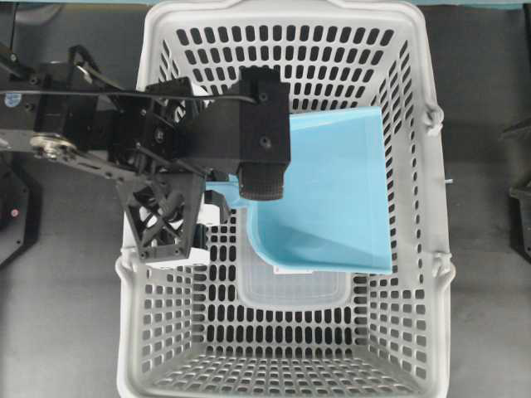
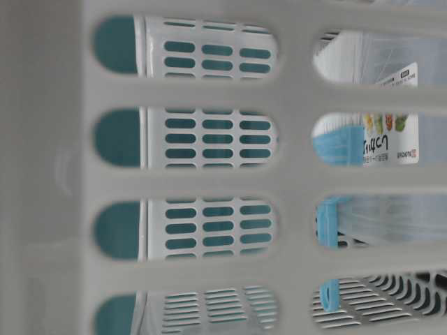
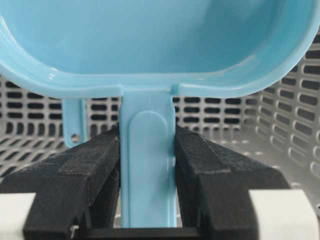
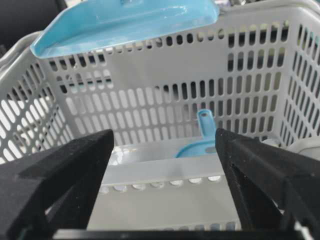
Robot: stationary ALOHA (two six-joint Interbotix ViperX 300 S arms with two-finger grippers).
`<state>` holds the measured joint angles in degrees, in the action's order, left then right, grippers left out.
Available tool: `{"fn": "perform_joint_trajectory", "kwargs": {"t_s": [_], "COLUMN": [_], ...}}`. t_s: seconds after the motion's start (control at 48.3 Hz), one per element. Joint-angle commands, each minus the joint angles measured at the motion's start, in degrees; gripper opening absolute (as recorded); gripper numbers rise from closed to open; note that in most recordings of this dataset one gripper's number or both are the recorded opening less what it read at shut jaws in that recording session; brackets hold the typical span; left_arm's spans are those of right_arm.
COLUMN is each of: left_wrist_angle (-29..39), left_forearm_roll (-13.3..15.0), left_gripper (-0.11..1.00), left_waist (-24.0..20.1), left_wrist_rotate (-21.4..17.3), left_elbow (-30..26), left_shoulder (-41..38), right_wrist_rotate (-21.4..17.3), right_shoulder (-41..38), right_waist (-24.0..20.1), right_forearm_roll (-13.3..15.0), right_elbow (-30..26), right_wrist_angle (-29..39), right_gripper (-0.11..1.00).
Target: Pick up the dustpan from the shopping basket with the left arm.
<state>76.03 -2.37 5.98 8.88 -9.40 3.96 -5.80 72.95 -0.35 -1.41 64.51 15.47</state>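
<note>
Here, left hand [image 3: 147,165] clamped on dustpan [image 1: 336,195] handle, pan raised above shopping basket [image 1: 415,149], right hand [image 4: 162,165] spread wide.

Glossy plastic dustpan [image 3: 150,40]; matt slotted plastic basket [image 1: 415,124].

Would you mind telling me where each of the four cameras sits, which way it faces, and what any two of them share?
Overhead exterior: above, looking straight down into the shopping basket; left arm over the dustpan.
Table-level exterior: low, against the basket wall, looking through its slots; no robot part shows.
Left wrist: on the left gripper, facing along its fingers shut on the dustpan handle.
Right wrist: outside the basket, looking in over its near rim; right gripper open.
Shared: every view shows the basket, and all but the table-level one the dustpan's blue.
</note>
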Motion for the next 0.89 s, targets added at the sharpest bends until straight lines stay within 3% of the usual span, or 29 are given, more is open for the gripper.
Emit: {"fn": "perform_joint_trajectory", "kwargs": {"t_s": [0.0,0.87], "left_wrist_angle": [-0.2,-0.1], "left_forearm_roll": [-0.3,-0.3], "left_gripper": [0.28,0.28], "left_waist": [-0.2,-0.5], "left_wrist_rotate": [-0.1,-0.2], "left_elbow": [-1.1,0.2], "left_shoulder": [0.7,0.7], "right_wrist_rotate": [0.0,0.0], "right_shoulder": [-0.4,-0.4], "right_waist": [-0.1,-0.1], "right_forearm_roll": [-0.3,-0.3], "right_elbow": [-0.6,-0.4], "right_wrist_angle": [-0.3,-0.3], "right_gripper": [0.78,0.78]}}
